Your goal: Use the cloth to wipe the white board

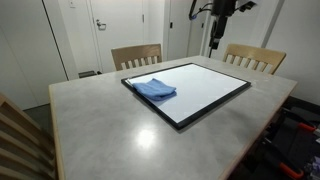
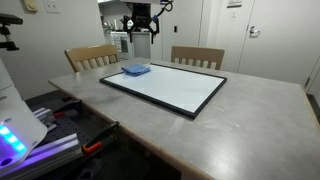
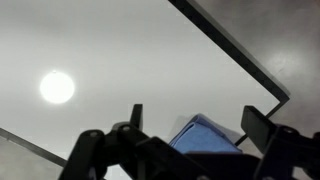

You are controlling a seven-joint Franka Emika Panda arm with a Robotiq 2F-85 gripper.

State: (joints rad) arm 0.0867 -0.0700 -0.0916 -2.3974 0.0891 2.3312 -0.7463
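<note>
Item: pincer [image 2: 141, 32], jaws apart, hanging to one side of cloth [image 1: 155, 89] on white board [image 1: 205, 88]. Likely risks: soft cloth bunching under a poor grasp, or the board sliding on surface [image 1: 100, 135].

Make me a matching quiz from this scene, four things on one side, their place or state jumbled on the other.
1 cloth
2 white board
3 pincer
4 chairs

A open, raised in the air
B wooden, at the table's far edge
C light blue, lying on the board
D flat on the grey tabletop

Pairs: 1-C, 2-D, 3-A, 4-B
</note>
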